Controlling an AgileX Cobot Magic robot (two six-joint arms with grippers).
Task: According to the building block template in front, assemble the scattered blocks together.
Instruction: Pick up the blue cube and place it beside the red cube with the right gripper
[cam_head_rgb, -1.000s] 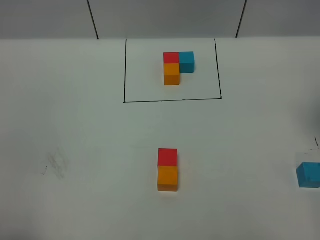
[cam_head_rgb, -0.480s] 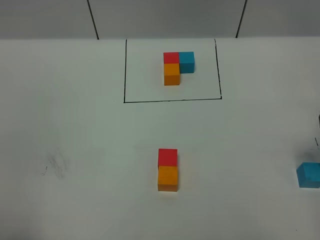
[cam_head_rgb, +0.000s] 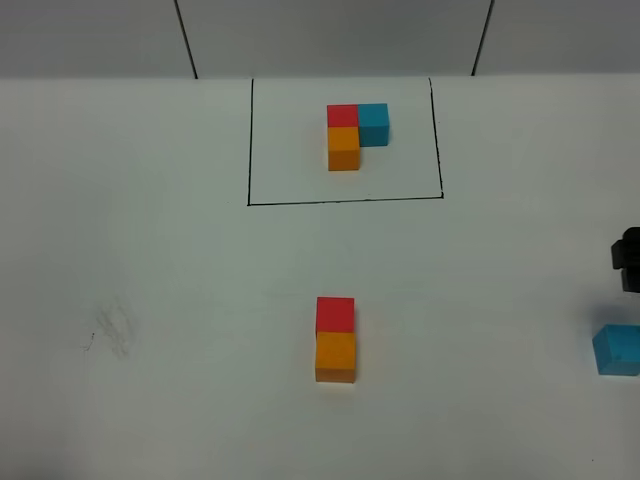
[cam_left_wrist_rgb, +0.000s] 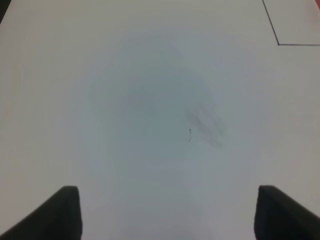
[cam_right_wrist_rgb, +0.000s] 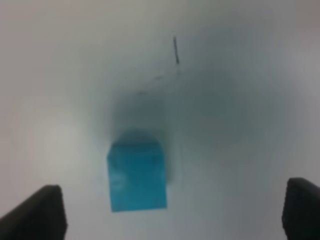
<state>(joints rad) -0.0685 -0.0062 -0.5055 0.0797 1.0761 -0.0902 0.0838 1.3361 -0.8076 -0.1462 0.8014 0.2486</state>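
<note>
The building block template (cam_head_rgb: 343, 147) is an L of red, blue and orange cubes inside a black drawn rectangle at the back. Of the scattered blocks, the red cube (cam_head_rgb: 335, 314) and the orange cube (cam_head_rgb: 335, 357) lie touching at mid-table, red behind orange. The blue cube (cam_head_rgb: 617, 350) lies alone at the right edge. My right gripper (cam_right_wrist_rgb: 170, 215) hovers open over the blue cube (cam_right_wrist_rgb: 137, 175), its fingers wide apart on either side and not touching it. A dark part of the right arm (cam_head_rgb: 628, 260) shows just behind that cube. My left gripper (cam_left_wrist_rgb: 170, 215) is open over bare table.
A grey smudge (cam_head_rgb: 112, 330) marks the white table at the left, also seen as the smudge (cam_left_wrist_rgb: 202, 122) under the left gripper. A corner of the black rectangle (cam_left_wrist_rgb: 278, 44) shows in the left wrist view. Short black marks (cam_right_wrist_rgb: 175, 49) lie beyond the blue cube.
A dark part of the right arm has come into the exterior view at the right edge, behind the blue cube. No block has moved.
</note>
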